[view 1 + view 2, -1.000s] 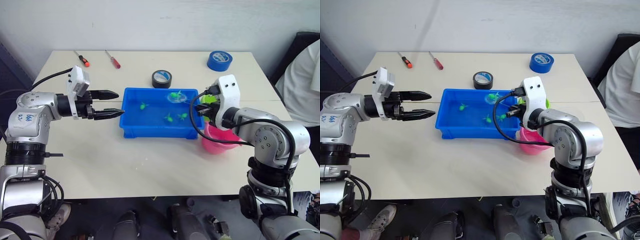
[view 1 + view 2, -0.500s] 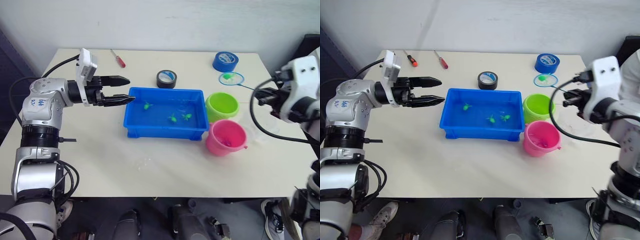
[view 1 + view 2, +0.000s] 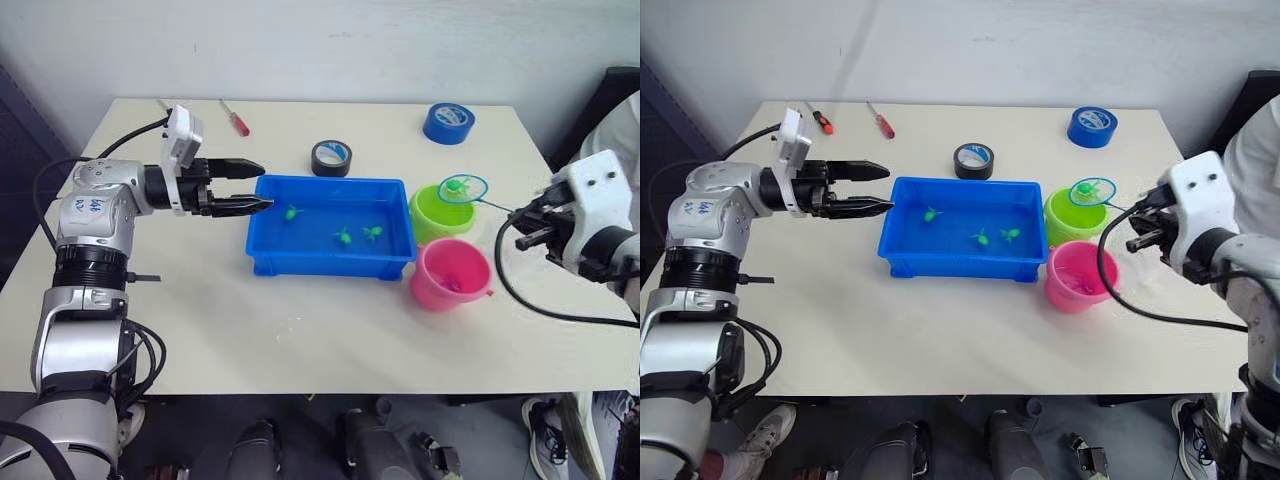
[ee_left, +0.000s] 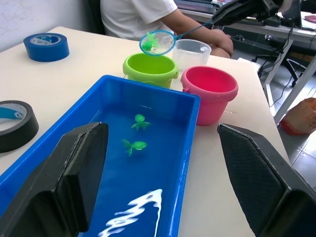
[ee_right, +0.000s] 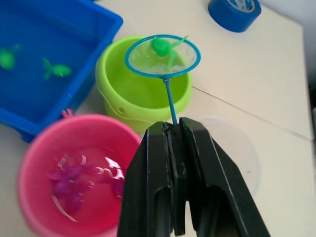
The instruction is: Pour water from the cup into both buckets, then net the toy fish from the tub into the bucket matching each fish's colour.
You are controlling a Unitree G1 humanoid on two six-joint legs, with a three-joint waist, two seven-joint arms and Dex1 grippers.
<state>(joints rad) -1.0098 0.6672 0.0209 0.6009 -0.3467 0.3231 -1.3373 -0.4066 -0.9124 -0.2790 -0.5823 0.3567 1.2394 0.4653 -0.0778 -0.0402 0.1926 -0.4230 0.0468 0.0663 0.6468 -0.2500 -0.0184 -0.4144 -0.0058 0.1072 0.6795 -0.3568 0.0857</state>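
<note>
On the table, the tub is sat with three green fish in water, next to the green bucket and pink bucket. The net handle is clamped tight in the right gripper, with one green fish held in the hoop right over the green bucket. The left gripper is parked with fingers spread wide, empty, by the tub's end.

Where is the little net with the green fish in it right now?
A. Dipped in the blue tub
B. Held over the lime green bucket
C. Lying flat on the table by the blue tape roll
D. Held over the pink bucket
B: the right gripper holds the net, a green fish in its mesh, above the lime green bucket.
</note>
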